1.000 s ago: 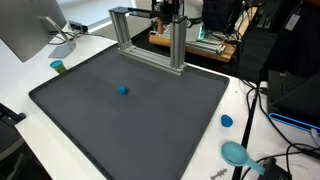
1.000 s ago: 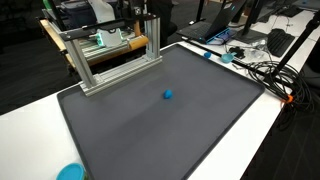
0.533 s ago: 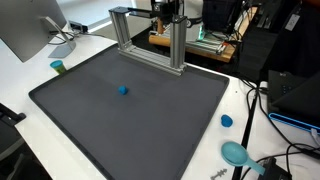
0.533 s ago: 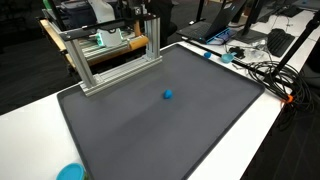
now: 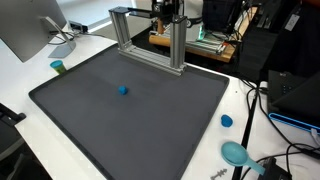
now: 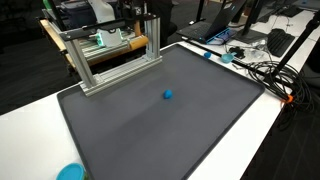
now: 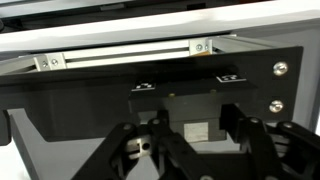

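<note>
My gripper fills the bottom of the wrist view, its dark finger links standing partly apart with a black block between them. It faces a black panel just below a silver aluminium bar. In an exterior view the arm is up behind the aluminium frame, far from the mat. A small blue ball lies alone on the dark mat; both exterior views show the ball, well away from the gripper.
The aluminium frame stands on the mat's far edge. Around the mat lie a green cylinder, a small blue lump and a teal scoop. A monitor and cables sit at the table's sides.
</note>
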Robot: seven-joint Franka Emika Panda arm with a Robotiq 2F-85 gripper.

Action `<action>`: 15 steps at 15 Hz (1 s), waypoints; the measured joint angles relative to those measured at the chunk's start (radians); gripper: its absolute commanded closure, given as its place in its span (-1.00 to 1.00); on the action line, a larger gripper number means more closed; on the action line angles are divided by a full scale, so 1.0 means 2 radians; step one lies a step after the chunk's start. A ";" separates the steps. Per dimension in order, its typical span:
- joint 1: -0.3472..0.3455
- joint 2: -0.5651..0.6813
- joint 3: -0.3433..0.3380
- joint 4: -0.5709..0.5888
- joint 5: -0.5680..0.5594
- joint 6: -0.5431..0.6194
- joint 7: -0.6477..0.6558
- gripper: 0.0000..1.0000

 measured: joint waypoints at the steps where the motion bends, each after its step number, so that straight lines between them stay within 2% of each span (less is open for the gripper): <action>1: 0.001 -0.001 -0.006 0.000 0.002 0.001 -0.008 -0.06; 3: 0.003 -0.003 -0.015 0.000 0.009 0.001 -0.025 -0.27; 4: 0.005 -0.003 -0.019 0.000 0.012 0.001 -0.032 -0.46; 6: 0.009 -0.003 -0.027 -0.001 0.021 0.001 -0.051 -0.60; 9: 0.015 -0.003 -0.034 -0.003 0.031 0.001 -0.075 -0.38; 10: 0.018 -0.003 -0.036 -0.004 0.033 0.001 -0.082 -0.20; 11: 0.019 -0.003 -0.037 -0.004 0.034 0.001 -0.087 0.06; 14: 0.016 -0.005 -0.045 -0.004 0.033 0.001 -0.100 0.43; 15: 0.014 -0.006 -0.048 -0.004 0.033 0.001 -0.103 0.44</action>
